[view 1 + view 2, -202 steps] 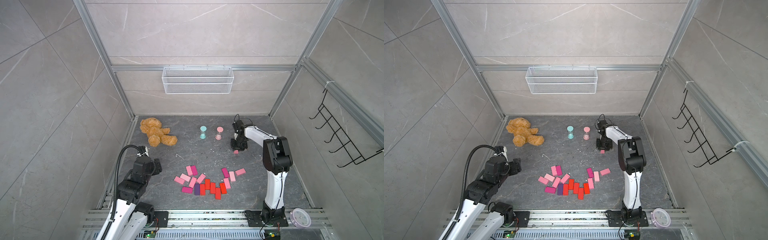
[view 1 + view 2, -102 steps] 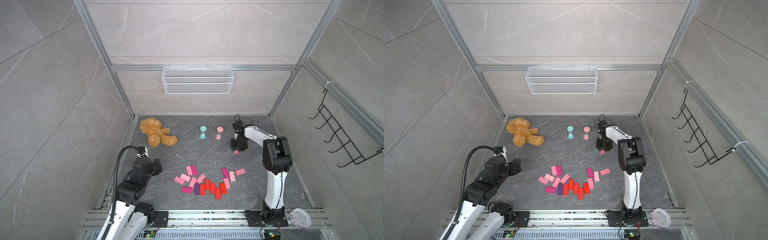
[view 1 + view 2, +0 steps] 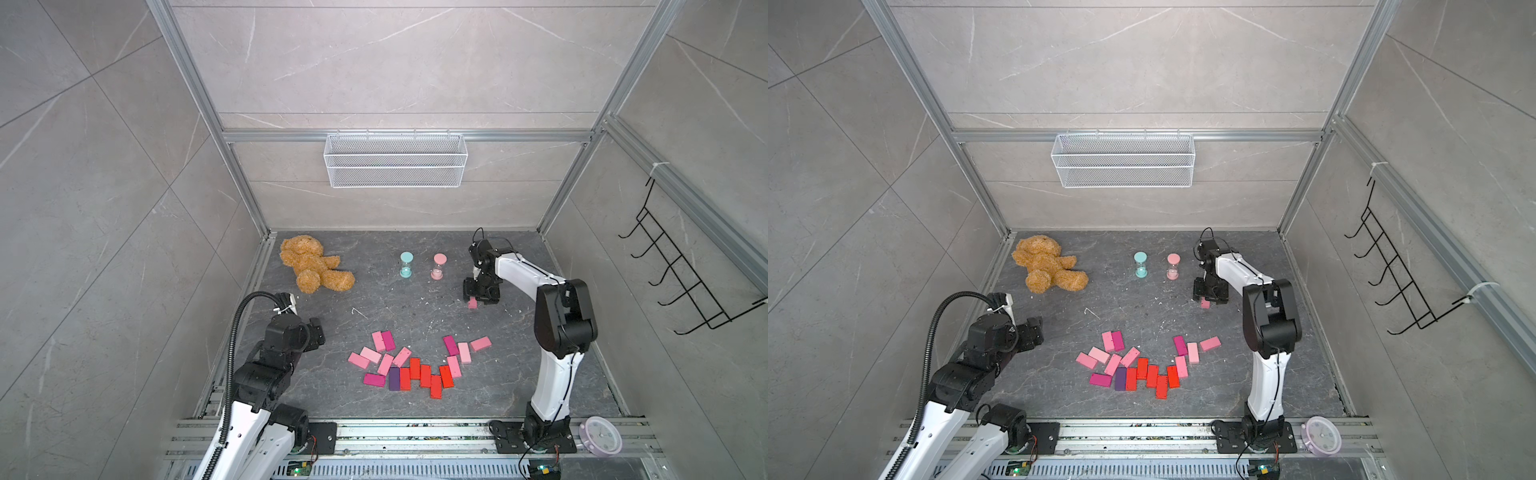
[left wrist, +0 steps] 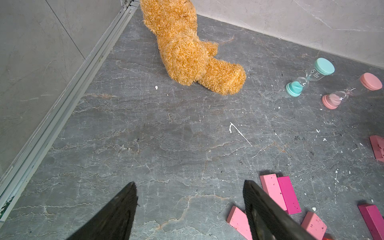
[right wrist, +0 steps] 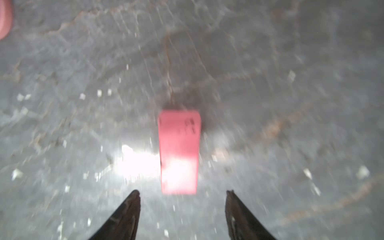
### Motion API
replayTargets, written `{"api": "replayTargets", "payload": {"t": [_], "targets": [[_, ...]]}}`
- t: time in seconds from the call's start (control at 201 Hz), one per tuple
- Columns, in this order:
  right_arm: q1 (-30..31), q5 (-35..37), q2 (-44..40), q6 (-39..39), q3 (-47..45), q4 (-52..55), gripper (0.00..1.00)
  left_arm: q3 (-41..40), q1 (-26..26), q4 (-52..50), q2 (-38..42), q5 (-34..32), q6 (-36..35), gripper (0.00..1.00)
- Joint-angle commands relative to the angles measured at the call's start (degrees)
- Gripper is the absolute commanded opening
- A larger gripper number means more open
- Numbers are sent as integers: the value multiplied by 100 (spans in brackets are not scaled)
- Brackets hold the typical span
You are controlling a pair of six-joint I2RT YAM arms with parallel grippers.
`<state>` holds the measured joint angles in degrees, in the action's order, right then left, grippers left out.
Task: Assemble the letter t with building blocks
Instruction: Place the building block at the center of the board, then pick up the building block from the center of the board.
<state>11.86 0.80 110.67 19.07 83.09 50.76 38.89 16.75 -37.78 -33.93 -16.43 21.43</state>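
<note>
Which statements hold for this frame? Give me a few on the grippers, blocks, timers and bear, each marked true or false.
1. The right gripper is shut on a pink block. False: its jaws stand apart and the block rests on the floor, free of them.
2. The left gripper is open and holds nothing. True.
3. The teal timer and the pink timer both stand upright. True.
4. The teddy bear lies among the blocks. False: it lies apart from them, near a back corner.
5. One purple block lies in the cluster. True.
</note>
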Motion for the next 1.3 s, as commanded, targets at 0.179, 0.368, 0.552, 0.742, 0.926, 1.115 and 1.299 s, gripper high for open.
{"api": "replayTargets", "payload": {"t": [0.179, 0.368, 0.552, 0.742, 0.926, 1.115, 1.299], "targets": [[14, -77, -2020, 1084, -2198, -128, 69, 184, 19, 38, -8, -27, -41, 83], [82, -484, -2877, 1591, -3372, -499, 68, 167, 15, 101, -130, 16, -40, 83], [113, -1084, -2982, 1929, -4053, -1160, 67, 172, 13, 144, -253, 86, -38, 82], [170, -1309, -2848, 2100, -4235, -1623, 67, 162, 13, 113, -221, 96, -8, 82], [177, -1218, -2618, 2138, -4149, -1858, 66, 112, 17, 192, -218, 113, 29, 81], [172, -806, -2280, 1939, -3902, -1747, 59, 149, 14, 166, -298, 109, -7, 81], [181, -464, -2062, 1638, -3677, -1525, 50, 141, 13, 166, -285, 100, -18, 81]]}}
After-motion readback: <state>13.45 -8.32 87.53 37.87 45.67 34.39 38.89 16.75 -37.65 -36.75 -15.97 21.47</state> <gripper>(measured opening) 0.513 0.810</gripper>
